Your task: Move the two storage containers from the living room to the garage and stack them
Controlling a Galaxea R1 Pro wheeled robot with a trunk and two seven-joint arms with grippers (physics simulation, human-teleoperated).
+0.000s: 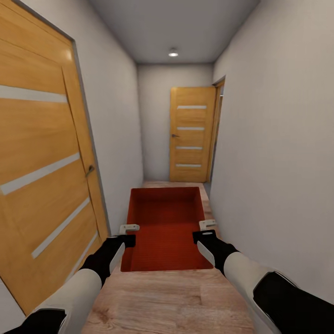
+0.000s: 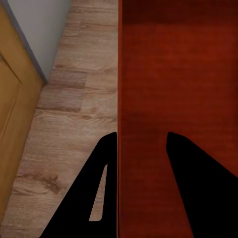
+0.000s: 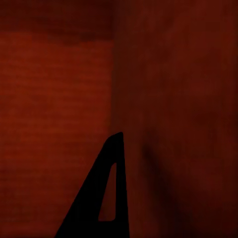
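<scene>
Between both arms, an orange-red storage container (image 1: pixel 166 227) is carried, left gripper (image 1: pixel 126 234) and right gripper (image 1: pixel 204 230) each clamped over a side wall. Its long axis points toward the far door (image 1: pixel 191 134), above the wood-plank floor (image 1: pixel 167 301) of a narrow corridor.

I'm looking down a narrow corridor with a light wood-plank floor (image 1: pixel 157 301) running from under me to the far wooden door. The floor also shows in the left wrist view (image 2: pixel 74 124), bare boards meeting the white wall. The orange-red rectangular plastic bin (image 1: pixel 164 227) hangs over the floor between my two tools; I can't tell that it touches the planks.
</scene>
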